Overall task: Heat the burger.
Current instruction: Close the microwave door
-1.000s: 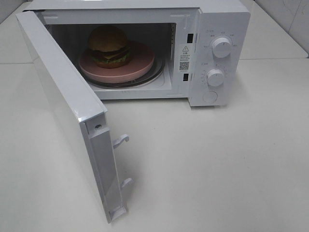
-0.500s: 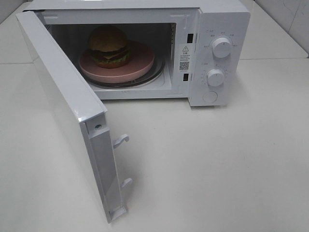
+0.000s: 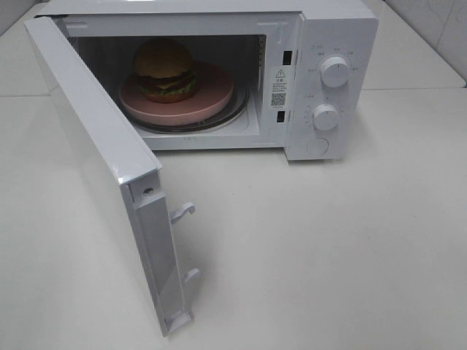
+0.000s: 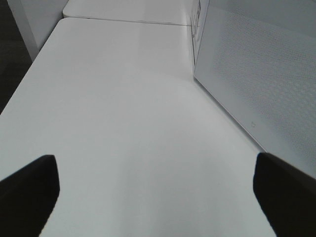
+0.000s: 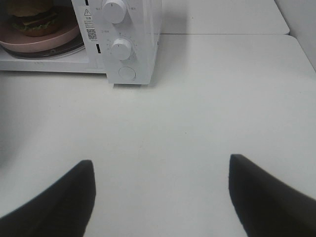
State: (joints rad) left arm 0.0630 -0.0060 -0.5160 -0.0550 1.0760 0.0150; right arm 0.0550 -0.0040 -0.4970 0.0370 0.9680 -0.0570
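The burger (image 3: 163, 69) sits on the pink plate (image 3: 215, 98) inside the microwave (image 3: 332, 22). The plate rests on the glass turntable (image 3: 242, 109), and the oven stands along the far edge of the bench (image 3: 328, 255).

The left gripper (image 4: 158, 192) does not show in the high view. Its own camera has it low over bare bench on the left side, fingers spread wide and holding nothing, with the outer face of the door just beside it. The door (image 3: 87, 146) is swung fully open, reaching from the far left corner toward the near edge, and its two latch hooks (image 3: 182, 211) are exposed. Right of the open cavity is the control panel, with the upper knob (image 3: 335, 71), the lower knob (image 3: 325, 117) and a round button (image 3: 317, 146) beneath them. The right gripper (image 5: 160, 197) is over open bench nearer the right edge and faces that panel, fingers likewise wide apart and empty.

Loading looks done, so the step in hand is probably closing up. The next move seems to fall to the left arm, which would get behind the door's free end and push it round until the hooks catch in the slots. After that, a knob would need turning to start the heating, and the right arm is better placed for it.
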